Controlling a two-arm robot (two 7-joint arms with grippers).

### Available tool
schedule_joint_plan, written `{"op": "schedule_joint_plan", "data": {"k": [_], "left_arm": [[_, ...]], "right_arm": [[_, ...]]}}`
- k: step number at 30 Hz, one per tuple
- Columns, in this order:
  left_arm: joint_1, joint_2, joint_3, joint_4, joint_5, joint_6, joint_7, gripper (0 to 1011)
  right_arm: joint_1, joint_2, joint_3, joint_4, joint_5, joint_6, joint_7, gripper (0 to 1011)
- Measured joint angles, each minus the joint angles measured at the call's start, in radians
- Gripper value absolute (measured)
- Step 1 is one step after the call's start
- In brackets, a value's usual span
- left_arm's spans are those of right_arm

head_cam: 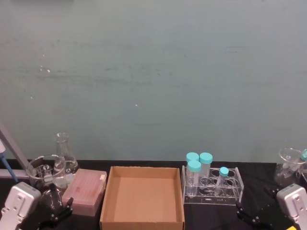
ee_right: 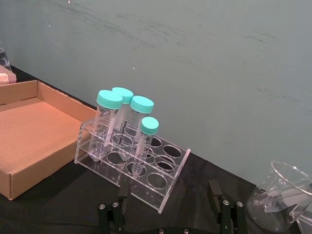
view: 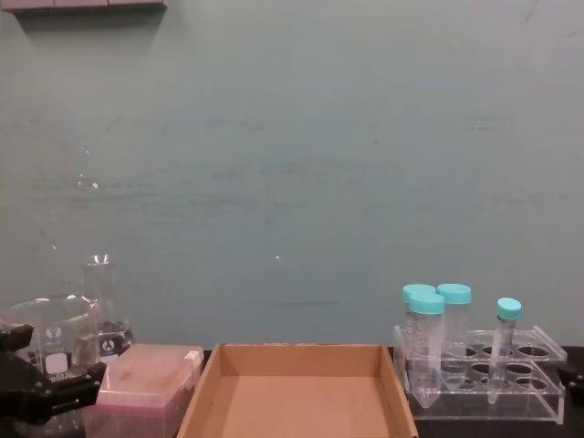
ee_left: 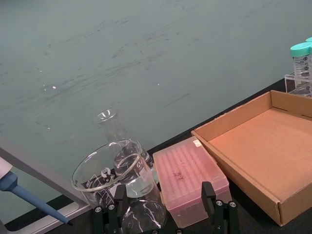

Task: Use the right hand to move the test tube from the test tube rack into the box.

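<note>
The left gripper [ee_left: 164, 204] sits low at the left, fingers apart, near a beaker [ee_left: 114, 170]. The box [head_cam: 144, 194] lies in the middle, with nothing in it. Just right of it stands the rack [head_cam: 232, 189], where the test tube [head_cam: 222, 178] is upright beside three wider tubes [head_cam: 194, 173]. The right gripper [ee_right: 168, 195] is open before the rack, holding nothing. Its fingers may hit a wide tube or push the rack, because the tubes stand close.
</note>
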Motion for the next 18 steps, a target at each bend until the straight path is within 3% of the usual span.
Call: {"op": "schedule_joint_plan", "data": {"k": [18], "left_arm": [[0.000,0.000,0.000,0.000,0.000,0.000,0.000,1000]], "right_arm": [[0.000,0.000,0.000,0.000,0.000,0.000,0.000,1003]]}}
